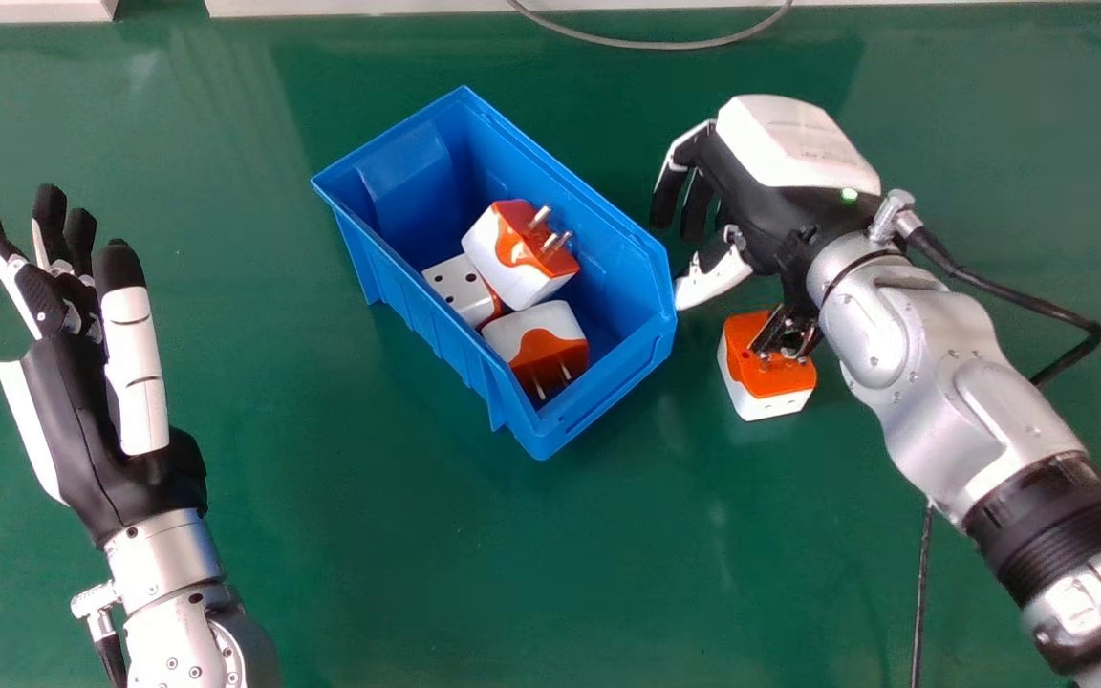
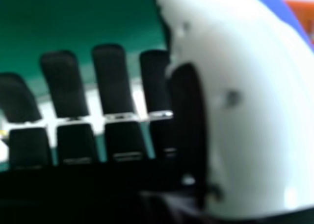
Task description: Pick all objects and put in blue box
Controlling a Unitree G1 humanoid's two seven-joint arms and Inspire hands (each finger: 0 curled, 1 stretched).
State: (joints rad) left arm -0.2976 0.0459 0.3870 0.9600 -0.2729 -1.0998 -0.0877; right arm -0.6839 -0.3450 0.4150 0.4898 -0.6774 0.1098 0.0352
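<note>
Last plug to fetch, our right hand (image 1: 785, 210) mostly closed and empty.
Our left hand (image 1: 82, 411) idles, loosely spread, at the view's left; the loose plug (image 1: 766, 406) sits on the worktop (image 1: 369, 573), partly hidden under our right wrist (image 1: 861, 277), just beside the box (image 1: 617, 373), where three plugs (image 1: 517, 272) lie. We'd best lift and draw the right hand back without dragging the wrist across the loose plug, straddle its white sides squarely, close evenly, then raise it well over the rim and release into the box's roomier far end.
</note>
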